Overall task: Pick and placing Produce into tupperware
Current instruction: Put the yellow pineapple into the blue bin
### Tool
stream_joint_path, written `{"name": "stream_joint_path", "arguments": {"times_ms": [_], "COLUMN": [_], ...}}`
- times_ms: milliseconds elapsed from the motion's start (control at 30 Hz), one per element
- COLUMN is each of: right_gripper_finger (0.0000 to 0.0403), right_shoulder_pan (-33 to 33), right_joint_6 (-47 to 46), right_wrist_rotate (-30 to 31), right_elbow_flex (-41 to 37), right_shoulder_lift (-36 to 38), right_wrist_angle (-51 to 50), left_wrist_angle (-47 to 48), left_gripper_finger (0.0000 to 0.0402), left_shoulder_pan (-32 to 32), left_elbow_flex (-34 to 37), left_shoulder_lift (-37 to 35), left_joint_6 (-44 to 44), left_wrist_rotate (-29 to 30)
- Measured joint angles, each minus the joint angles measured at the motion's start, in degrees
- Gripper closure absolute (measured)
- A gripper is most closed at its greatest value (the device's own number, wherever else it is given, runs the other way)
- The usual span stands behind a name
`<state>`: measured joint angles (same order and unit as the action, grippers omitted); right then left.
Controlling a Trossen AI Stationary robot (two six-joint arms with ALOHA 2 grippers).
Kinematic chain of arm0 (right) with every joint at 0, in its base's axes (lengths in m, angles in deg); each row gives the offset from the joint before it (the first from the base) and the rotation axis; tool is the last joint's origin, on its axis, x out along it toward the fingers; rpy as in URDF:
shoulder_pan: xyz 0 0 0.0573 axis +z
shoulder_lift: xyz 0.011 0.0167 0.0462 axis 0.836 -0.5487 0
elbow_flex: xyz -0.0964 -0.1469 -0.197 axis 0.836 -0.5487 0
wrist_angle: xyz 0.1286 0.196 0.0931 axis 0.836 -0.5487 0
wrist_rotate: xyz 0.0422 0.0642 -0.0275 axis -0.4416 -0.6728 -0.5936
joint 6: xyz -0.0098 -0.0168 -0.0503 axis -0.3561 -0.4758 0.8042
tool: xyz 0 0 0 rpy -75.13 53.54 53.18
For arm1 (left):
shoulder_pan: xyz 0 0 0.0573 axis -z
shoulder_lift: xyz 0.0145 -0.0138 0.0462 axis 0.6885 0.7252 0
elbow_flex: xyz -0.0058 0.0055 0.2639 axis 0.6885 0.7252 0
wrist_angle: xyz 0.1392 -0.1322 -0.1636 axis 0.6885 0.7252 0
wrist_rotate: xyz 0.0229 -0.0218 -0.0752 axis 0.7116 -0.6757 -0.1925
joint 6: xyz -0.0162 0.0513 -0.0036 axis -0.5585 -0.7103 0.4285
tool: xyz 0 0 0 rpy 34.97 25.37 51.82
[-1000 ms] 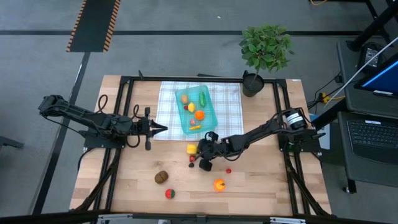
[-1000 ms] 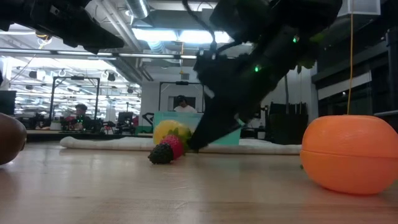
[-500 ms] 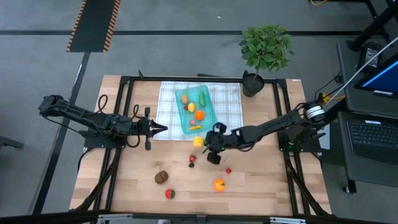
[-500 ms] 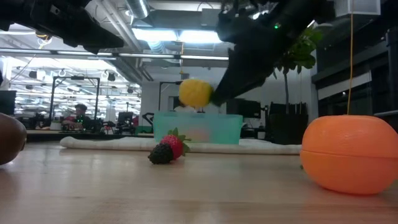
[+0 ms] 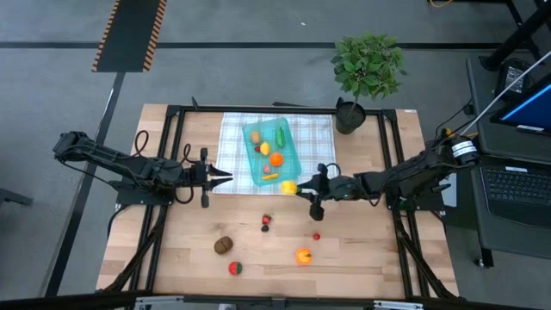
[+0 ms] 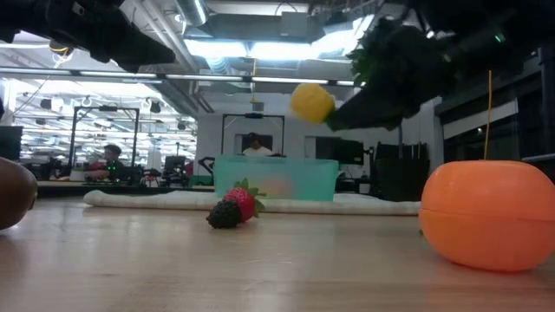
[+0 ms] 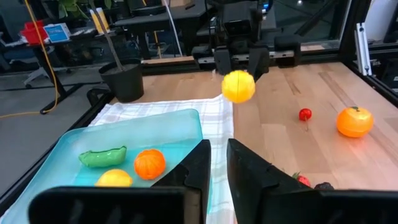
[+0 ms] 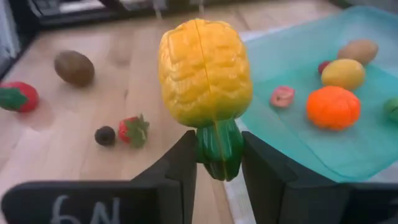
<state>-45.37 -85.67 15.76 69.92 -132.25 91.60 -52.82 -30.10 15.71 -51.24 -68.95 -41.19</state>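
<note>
My right gripper (image 5: pixel 301 189) is shut on a yellow ridged toy vegetable with a green stalk end (image 8: pixel 205 71). It holds the toy in the air (image 6: pixel 312 102) just off the near right corner of the teal tupperware (image 5: pixel 291 164). The tupperware sits on a checked cloth and holds several produce pieces. My left gripper (image 7: pixel 219 168) waits level at the cloth's left edge (image 5: pixel 225 178). Its fingers stand a narrow gap apart with nothing between them. A strawberry with a dark berry (image 5: pixel 266 222), a cherry (image 5: pixel 316 235), an orange (image 5: pixel 303 256), a kiwi (image 5: pixel 224 245) and a red fruit (image 5: pixel 235 268) lie on the table. My right gripper pinches the toy's green stalk end (image 8: pixel 217 152) between its two fingers. The fingers come nearly level, slanting a little down, from the table's right side. The yellow body sticks out beyond the fingertips toward the left. It is lifted well clear of the table.
A potted plant (image 5: pixel 366 69) stands at the far right corner. The checked cloth (image 5: pixel 314 146) spreads under and to the right of the tupperware. A black frame runs round the table's edges. Bare wood lies between the loose fruits near the front.
My right gripper has lifted the yellow toy off the table beside the berries. It has carried the toy up and toward the right and far edges, to the tupperware's near right corner, and has tipped closer to level. The berries stayed where they were.
</note>
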Motion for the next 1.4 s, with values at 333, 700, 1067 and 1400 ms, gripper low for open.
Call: {"name": "stream_joint_path", "arguments": {"times_ms": [333, 700, 1067, 1400], "right_gripper_finger": [0.0297, 0.0297, 0.0297, 0.0297], "right_shoulder_pan": [0.00, 0.00, -0.11, -0.11], "right_joint_6": [9.93, 14.00, 14.20, 15.28], "right_wrist_rotate": [-5.15, -10.09, -3.89, 9.51], "right_elbow_flex": [-13.90, -15.71, -14.39, -10.83], "right_shoulder_lift": [-0.98, -0.98, -0.98, -1.01], "right_wrist_angle": [35.17, 38.93, 39.34, 34.66], "left_wrist_angle": [-0.27, -0.20, -0.20, -0.17], "left_gripper_finger": [0.0341, 0.0331, 0.0350, 0.0371], "left_shoulder_pan": [0.00, 0.00, 0.00, 0.00], "left_elbow_flex": [0.00, 0.00, 0.00, 0.01], "left_shoulder_lift": [0.13, 0.13, 0.13, 0.13], "left_joint_6": [-0.26, -0.41, -0.44, 0.01], "left_wrist_rotate": [0.02, 0.02, 0.02, 0.03]}}
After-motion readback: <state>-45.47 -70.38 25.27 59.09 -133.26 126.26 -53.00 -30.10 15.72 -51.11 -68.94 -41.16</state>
